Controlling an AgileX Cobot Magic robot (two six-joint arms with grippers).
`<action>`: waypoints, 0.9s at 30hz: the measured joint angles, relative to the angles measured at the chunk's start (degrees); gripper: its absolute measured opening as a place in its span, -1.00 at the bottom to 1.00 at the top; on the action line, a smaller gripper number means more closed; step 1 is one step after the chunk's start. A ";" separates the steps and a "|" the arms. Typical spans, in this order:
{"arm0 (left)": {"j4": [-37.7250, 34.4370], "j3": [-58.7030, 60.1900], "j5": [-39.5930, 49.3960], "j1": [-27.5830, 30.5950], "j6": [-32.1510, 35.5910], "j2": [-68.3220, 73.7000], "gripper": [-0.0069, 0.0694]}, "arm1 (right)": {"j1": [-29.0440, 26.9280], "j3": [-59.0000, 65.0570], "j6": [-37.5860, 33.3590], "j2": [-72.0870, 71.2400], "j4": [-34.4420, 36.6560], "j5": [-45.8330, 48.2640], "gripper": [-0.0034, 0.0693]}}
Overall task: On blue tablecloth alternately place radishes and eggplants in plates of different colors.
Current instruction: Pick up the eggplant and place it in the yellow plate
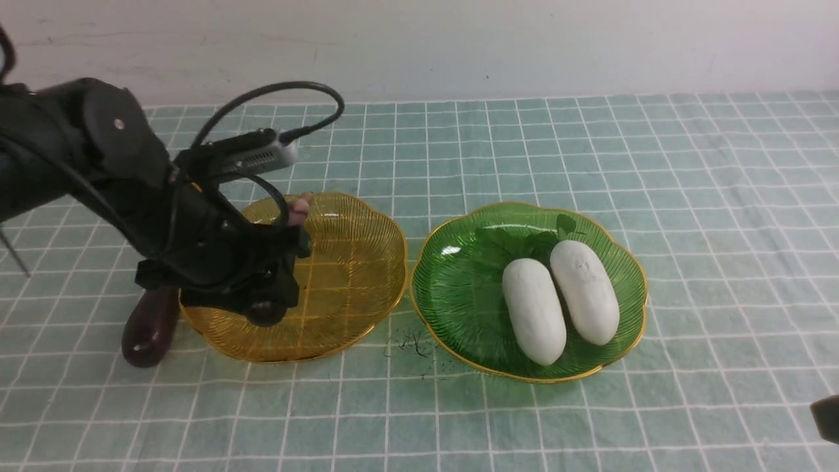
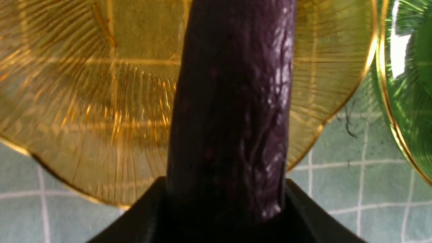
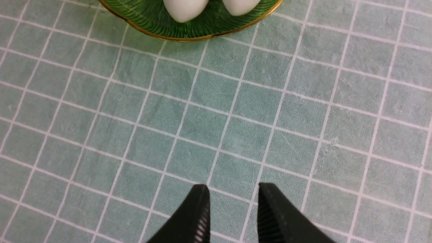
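Observation:
Two white radishes point(image 1: 534, 311) point(image 1: 585, 292) lie side by side in the green plate point(image 1: 459, 288); their ends point(image 3: 185, 8) show in the right wrist view. My left gripper point(image 1: 275, 275) hangs over the near left part of the amber plate point(image 1: 393, 262), shut on a dark purple eggplant point(image 2: 233, 101) that runs out across that plate point(image 2: 84, 84). A second eggplant point(image 1: 149, 328) lies on the blue tablecloth point(image 1: 688, 196), left of the amber plate and partly under the arm. My right gripper point(image 3: 233, 190) is open and empty above the cloth, nearer to me than the green plate point(image 3: 152, 20).
The plates stand almost rim to rim in the middle of the table. A few dark threads point(image 1: 409, 344) lie on the cloth between them. A white wall runs along the far edge. Only a dark tip of the right arm point(image 1: 827, 416) shows at the near right.

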 joint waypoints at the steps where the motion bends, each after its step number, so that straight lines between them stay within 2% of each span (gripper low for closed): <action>1: 0.00 -0.41 -0.22 0.00 0.22 1.01 0.08 | 0.00 0.00 -0.06 0.00 0.00 -0.07 -0.38; 4: -0.06 -1.79 -1.45 0.00 0.42 5.17 0.25 | 0.00 0.00 -0.44 0.00 0.00 -0.79 -0.38; 6: -0.10 -2.03 -2.13 0.00 0.42 6.79 0.47 | 0.00 0.00 -0.44 0.00 0.00 -1.04 -0.38; 9: -0.05 -2.44 -1.56 0.00 0.46 7.05 0.61 | 0.00 0.07 -0.44 0.00 0.00 -1.36 -0.38; 14: 2.08 -5.40 2.83 0.00 0.75 6.33 0.63 | 0.00 0.07 -0.56 0.00 0.00 -2.34 -0.38; 18: 9.49 -9.14 6.77 -0.11 0.62 4.55 0.63 | 0.00 0.07 -0.79 0.00 0.00 -2.54 -0.38; 19: 14.60 -11.06 9.06 -0.11 0.09 3.85 0.63 | 0.00 0.07 -0.90 0.00 0.00 -2.54 -0.38; 20: 16.54 -11.86 10.37 -0.11 -0.46 3.47 0.63 | 0.00 0.07 -0.89 0.00 0.00 -2.54 -0.38; 24: 27.46 -12.95 17.85 0.42 -6.02 3.27 0.63 | 0.00 0.78 -0.89 0.00 0.00 -3.63 -0.38; 27: 31.39 -12.95 19.65 1.57 -8.74 4.75 0.63 | 0.00 2.20 -0.95 0.00 0.00 -4.83 -0.38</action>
